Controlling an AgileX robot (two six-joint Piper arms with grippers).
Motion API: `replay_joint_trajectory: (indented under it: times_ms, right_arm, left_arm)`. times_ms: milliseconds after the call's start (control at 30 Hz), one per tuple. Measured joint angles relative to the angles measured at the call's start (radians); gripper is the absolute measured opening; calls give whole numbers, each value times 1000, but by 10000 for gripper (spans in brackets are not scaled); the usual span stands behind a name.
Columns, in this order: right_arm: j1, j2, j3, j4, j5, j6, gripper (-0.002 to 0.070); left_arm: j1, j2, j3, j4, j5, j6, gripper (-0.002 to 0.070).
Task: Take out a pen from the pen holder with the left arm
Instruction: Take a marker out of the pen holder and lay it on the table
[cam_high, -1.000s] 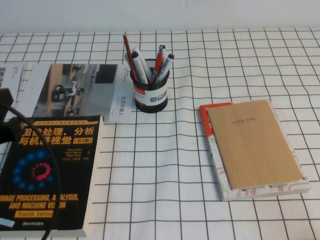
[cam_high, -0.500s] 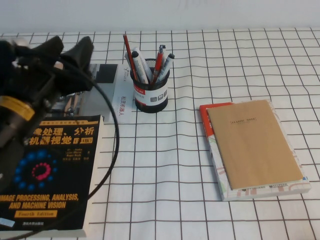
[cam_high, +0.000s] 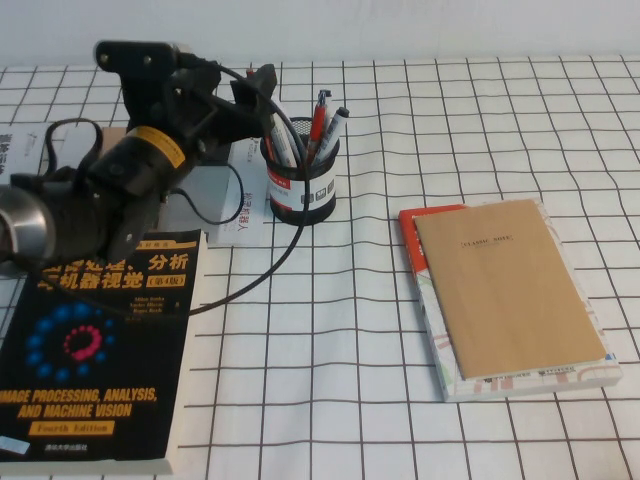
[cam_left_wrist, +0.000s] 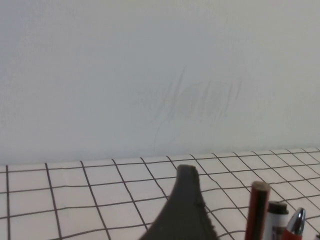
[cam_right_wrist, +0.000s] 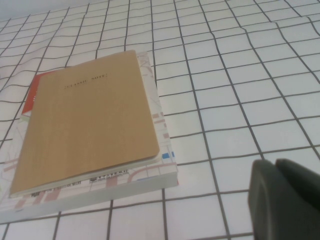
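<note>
Item: pens (cam_high: 318, 120), standing w/ tops poking above the mesh pen holder (cam_high: 303, 195) at far-mid tabletop (cam_high: 350, 330), none out yet; I'm hovering my L fingers (cam_high: 262, 82) spread at pen-top height beside its rim to straddle one, R fingers (cam_right_wrist: 287, 200) idling near the notebook (cam_right_wrist: 90, 115), state can't tell.

An office-like desk: image-processing textbook (cam_high: 95, 370), notebook (cam_high: 505, 290) and pen holder (cam_high: 302, 195) on a checked cloth (cam_high: 330, 350).
</note>
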Motion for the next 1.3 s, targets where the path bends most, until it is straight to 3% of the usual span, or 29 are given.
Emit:
replay_joint_trajectory:
  times_ms: [200, 333, 533, 600, 900, 1067, 1300]
  right_arm:
    - [0, 0, 0, 0, 0, 0, -16]
    - [0, 0, 0, 0, 0, 0, -17]
    - [0, 0, 0, 0, 0, 0, -16]
    - [0, 0, 0, 0, 0, 0, -17]
    - [0, 0, 0, 0, 0, 0, -17]
    - [0, 0, 0, 0, 0, 0, -16]
    - [0, 0, 0, 0, 0, 0, -17]
  left_arm:
    - [0, 91, -102, 25, 29, -87, 496]
    - [0, 114, -131, 32, 59, -98, 355]
    - [0, 124, -137, 32, 65, -103, 80]
    - [0, 121, -137, 34, 65, -103, 36]
    - [4, -24, -137, 101, 88, -48, 21]
    - [6, -192, -137, 210, 186, -67, 21]
    - [6, -459, -132, 412, 526, -400, 21]
